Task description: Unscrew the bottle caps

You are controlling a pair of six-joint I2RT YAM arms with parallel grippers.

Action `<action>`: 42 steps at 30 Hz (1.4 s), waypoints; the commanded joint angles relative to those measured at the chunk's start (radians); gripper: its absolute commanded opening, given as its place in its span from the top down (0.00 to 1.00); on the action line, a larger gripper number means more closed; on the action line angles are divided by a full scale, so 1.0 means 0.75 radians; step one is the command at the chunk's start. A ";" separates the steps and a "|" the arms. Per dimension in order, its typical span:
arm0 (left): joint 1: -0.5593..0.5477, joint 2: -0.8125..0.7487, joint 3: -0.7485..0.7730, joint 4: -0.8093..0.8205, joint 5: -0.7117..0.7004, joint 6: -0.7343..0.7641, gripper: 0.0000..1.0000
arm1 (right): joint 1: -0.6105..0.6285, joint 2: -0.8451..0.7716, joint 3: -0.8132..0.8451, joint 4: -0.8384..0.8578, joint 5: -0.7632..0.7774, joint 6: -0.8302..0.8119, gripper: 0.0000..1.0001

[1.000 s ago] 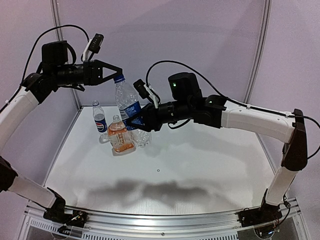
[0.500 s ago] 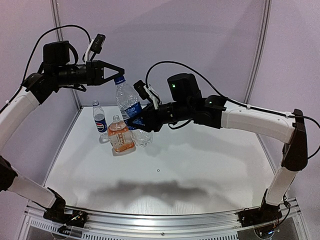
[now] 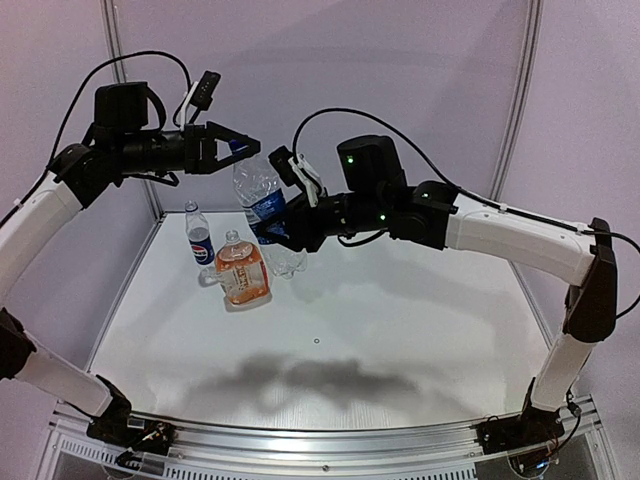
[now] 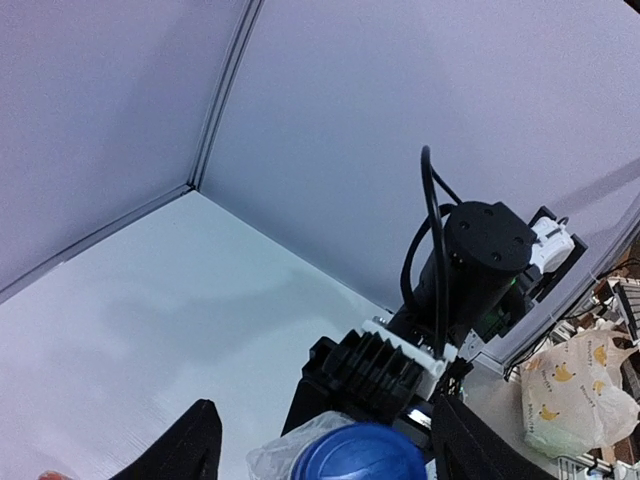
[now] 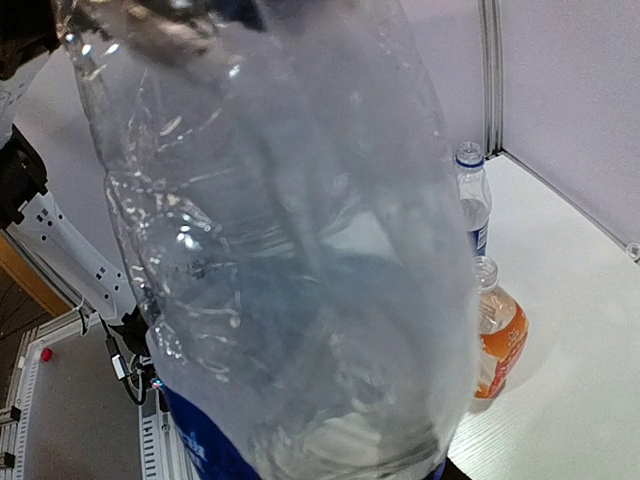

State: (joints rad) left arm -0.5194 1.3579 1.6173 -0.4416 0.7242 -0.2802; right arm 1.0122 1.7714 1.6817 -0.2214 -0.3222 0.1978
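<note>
White tabletop (image 3: 400,330) below. We note right fingers (image 3: 272,236) clamped on bottle (image 5: 300,250) mid-body, aloft, long axis near upright. We find blue cap (image 4: 358,455) between left fingers (image 4: 195,450), spread apart, gap either side; left arm nearer.

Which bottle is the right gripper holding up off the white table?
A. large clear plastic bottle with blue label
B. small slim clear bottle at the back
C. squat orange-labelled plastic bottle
A: the right gripper clamps the large clear plastic blue-labelled bottle in mid-air; the squat orange-labelled bottle and small slim bottle stand on the white table.
</note>
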 commanded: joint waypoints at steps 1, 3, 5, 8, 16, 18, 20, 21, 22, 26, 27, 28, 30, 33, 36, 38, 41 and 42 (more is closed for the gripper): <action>-0.002 -0.023 0.048 -0.044 -0.062 0.016 0.26 | 0.009 0.005 0.019 0.018 0.021 0.008 0.64; 0.004 -0.037 0.060 -0.057 -0.070 0.023 0.24 | 0.009 -0.009 -0.010 0.036 0.020 0.022 0.64; 0.012 -0.051 0.061 -0.066 -0.067 0.027 0.25 | 0.010 -0.023 -0.028 0.049 0.018 0.025 0.64; 0.020 -0.066 0.051 -0.066 -0.059 0.028 0.25 | 0.010 -0.024 -0.023 0.041 0.007 0.024 0.64; 0.013 -0.041 0.065 -0.061 -0.029 0.022 0.39 | 0.009 -0.024 -0.012 0.039 -0.010 0.023 0.64; 0.010 -0.034 0.063 -0.058 -0.024 0.020 0.42 | 0.008 -0.025 -0.011 0.041 -0.008 0.021 0.64; 0.007 -0.032 0.058 -0.055 -0.023 0.020 0.46 | 0.009 -0.022 -0.006 0.042 -0.016 0.024 0.64; 0.006 -0.030 0.056 -0.056 -0.023 0.020 0.46 | 0.008 -0.019 -0.002 0.042 -0.017 0.026 0.64; 0.005 -0.024 0.053 -0.057 -0.023 0.020 0.45 | 0.010 -0.017 0.001 0.042 -0.020 0.028 0.64; 0.001 -0.021 0.045 -0.052 -0.032 0.022 0.44 | 0.009 -0.013 0.006 0.049 -0.018 0.043 0.65; 0.001 -0.021 0.041 -0.046 -0.033 0.020 0.47 | 0.009 -0.013 0.004 0.049 -0.018 0.045 0.65; -0.001 -0.022 0.038 -0.039 -0.036 0.018 0.50 | 0.009 -0.012 0.005 0.048 -0.020 0.048 0.65; -0.001 -0.025 0.031 -0.034 -0.042 0.013 0.55 | 0.009 -0.014 0.003 0.046 -0.019 0.051 0.65; -0.001 -0.025 0.029 -0.032 -0.043 0.010 0.62 | 0.009 -0.014 0.003 0.044 -0.018 0.050 0.65; -0.003 -0.027 0.019 -0.033 -0.045 0.007 0.65 | 0.008 -0.014 0.007 0.044 -0.012 0.047 0.65; -0.004 -0.025 0.016 -0.041 -0.053 0.007 0.66 | 0.010 -0.011 0.016 0.041 0.004 0.047 0.65; -0.011 -0.023 0.016 -0.068 -0.105 0.011 0.67 | 0.009 0.004 0.047 0.019 0.119 0.062 0.65; -0.014 -0.023 0.016 -0.088 -0.138 0.012 0.67 | 0.010 0.012 0.062 0.007 0.176 0.069 0.66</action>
State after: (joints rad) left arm -0.5182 1.3346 1.6455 -0.4667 0.6785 -0.2802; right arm 1.0126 1.7714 1.6764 -0.2043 -0.3092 0.2291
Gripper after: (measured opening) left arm 0.333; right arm 0.352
